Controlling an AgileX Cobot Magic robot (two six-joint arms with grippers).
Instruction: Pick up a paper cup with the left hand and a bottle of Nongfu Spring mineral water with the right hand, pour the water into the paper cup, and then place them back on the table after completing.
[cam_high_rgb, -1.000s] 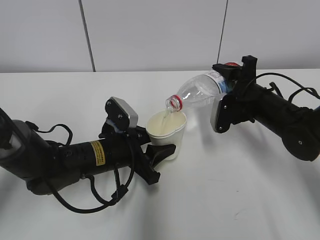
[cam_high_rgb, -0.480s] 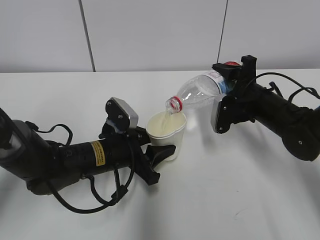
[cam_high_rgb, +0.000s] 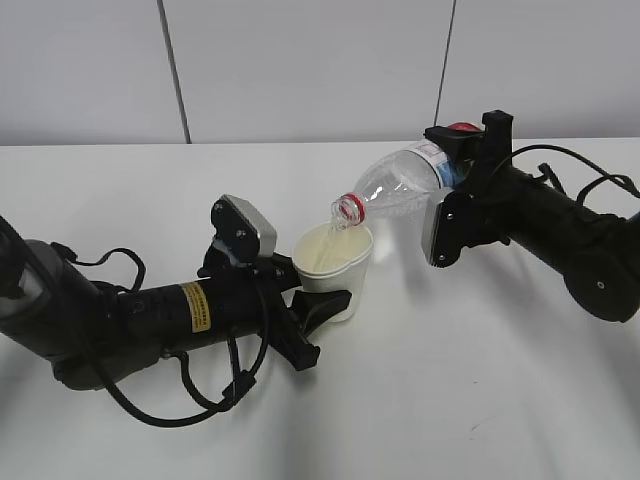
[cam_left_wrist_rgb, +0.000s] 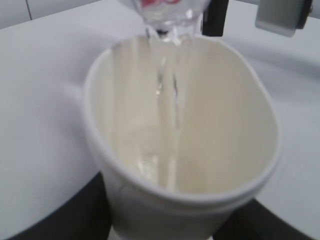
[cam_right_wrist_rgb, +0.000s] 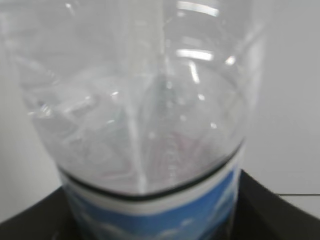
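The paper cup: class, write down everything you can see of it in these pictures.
The paper cup is small, plain white and tapered, with a rolled rim and a cream inside. It stands upright, gripped by the left gripper, whose black fingers clasp its lower wall. The bottle is tilted, its red-ringed mouth just above the rim, and a thin stream of water runs down the inner wall. A little water pools at the bottom.
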